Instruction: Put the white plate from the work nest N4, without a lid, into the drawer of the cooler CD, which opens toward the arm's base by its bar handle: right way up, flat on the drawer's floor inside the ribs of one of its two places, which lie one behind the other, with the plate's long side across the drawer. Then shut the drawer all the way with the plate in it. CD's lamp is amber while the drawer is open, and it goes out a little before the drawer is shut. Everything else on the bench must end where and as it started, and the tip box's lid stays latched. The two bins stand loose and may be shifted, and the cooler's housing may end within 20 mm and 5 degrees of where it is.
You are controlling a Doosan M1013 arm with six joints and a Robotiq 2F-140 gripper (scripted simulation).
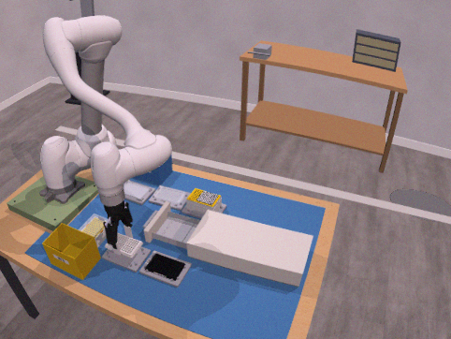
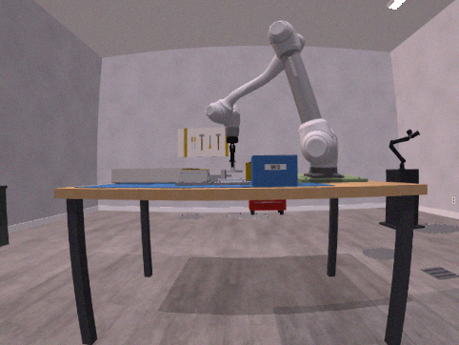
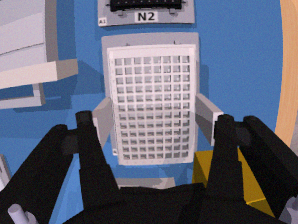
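The white plate (image 3: 153, 103), a grid of small wells with no lid, is between my fingers. My gripper (image 3: 153, 107) is shut on its two long sides and holds it level, just above its grey work nest (image 1: 126, 257) at the front left of the blue mat. In the top view the gripper (image 1: 117, 241) points straight down over the plate (image 1: 127, 244). The cooler CD (image 1: 250, 245) is a long pale box to the right. Its drawer (image 1: 173, 229) stands pulled out toward the arm's base, with the bar handle (image 1: 156, 220) at its end.
A yellow bin (image 1: 70, 250) stands close on the left, and a blue bin (image 2: 273, 170) near the arm's base. More nests and a yellow tip box (image 1: 204, 198) lie behind the drawer.
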